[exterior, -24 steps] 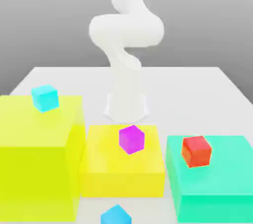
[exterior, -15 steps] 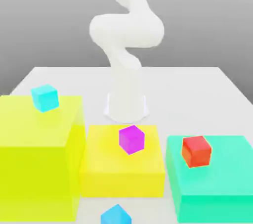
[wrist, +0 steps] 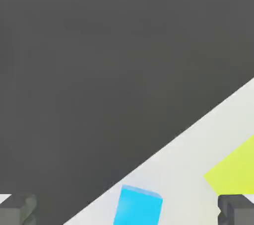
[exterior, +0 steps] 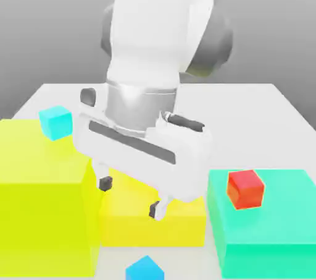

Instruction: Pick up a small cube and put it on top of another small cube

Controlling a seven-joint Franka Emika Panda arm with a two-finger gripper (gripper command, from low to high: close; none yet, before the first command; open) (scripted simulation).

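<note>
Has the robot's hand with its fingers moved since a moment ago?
Yes. The gripper has swung down from the top of the exterior view and now hangs open over the yellow block, hiding the purple cube.

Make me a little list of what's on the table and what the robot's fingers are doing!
fingers: open, holding nothing, gripper hanging over the middle yellow block
blue cube: small blue cube on the white table, in front of the yellow block
cyan cube: cyan cube on the tall lime block
red cube: red cube on the green block
stacking: not done yet
</note>
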